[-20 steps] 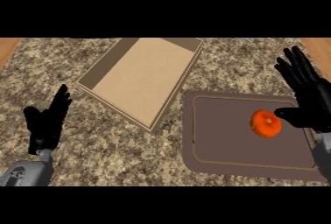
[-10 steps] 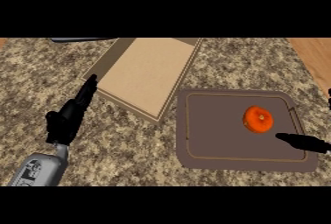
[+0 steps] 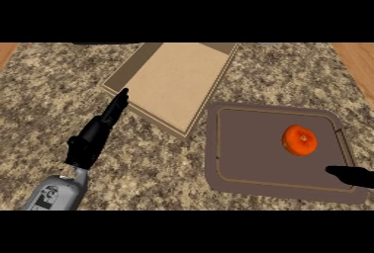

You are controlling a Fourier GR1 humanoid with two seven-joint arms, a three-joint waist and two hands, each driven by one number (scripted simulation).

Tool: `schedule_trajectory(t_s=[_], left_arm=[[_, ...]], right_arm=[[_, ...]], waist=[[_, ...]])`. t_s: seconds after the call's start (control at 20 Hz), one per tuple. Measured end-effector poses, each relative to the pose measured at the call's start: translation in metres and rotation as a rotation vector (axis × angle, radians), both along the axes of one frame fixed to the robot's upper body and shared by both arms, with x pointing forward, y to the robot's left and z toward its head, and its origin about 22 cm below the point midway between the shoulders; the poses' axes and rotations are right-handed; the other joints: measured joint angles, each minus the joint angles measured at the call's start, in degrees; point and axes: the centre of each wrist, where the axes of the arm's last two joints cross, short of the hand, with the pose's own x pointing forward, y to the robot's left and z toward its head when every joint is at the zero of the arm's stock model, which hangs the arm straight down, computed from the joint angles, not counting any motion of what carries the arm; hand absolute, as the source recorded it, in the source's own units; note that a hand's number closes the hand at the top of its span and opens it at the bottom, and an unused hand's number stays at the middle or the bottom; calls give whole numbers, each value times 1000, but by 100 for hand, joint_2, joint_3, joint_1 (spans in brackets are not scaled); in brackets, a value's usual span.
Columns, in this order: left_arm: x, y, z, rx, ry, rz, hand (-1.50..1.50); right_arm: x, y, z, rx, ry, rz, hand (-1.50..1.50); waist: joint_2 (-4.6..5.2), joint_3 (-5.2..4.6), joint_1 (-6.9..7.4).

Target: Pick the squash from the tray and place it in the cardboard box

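Lying untouched on the tray (image 3: 241,170), the squash (image 3: 300,140); left hand (image 3: 95,134) straight-fingered, right hand (image 3: 352,175) unclear.

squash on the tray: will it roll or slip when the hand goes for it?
The squash looks round and smooth, so a sideways nudge would probably roll it. The tray is flat with a low raised rim, which may stop it. Its rounded shape probably suits fingers curling round it; the right hand shows only at the edge.

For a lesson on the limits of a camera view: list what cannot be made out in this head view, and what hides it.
- Right robot hand: cut off by the right edge; only a dark tip shows over the tray, so finger state is unknown.
- Cardboard box: far end cut off at the view's top.
- Squash: underside hidden by itself.
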Motion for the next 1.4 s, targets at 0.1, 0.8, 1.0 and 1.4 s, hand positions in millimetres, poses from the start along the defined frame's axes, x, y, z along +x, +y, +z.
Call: schedule_trajectory(t_s=[0.1, 0.8, 1.0, 1.4], left_arm=[[0, -1, 2, 2, 1, -7, 0], [2, -13, 4, -2, -9, -60, 0], [0, -19, 8, 0, -13, -66, 0], [4, -17, 4, -2, -10, -61, 0]], right_arm=[[-5, 16, 17, 9, 57, 0, -150], [-18, 86, 90, 147, 143, 64, -150], [-7, 85, 86, 150, 155, 42, -150], [12, 89, 64, 168, 229, 6, -150]], waist=[[-2, 5, 13], [90, 55, 286], [97, 64, 312], [109, 70, 312]])
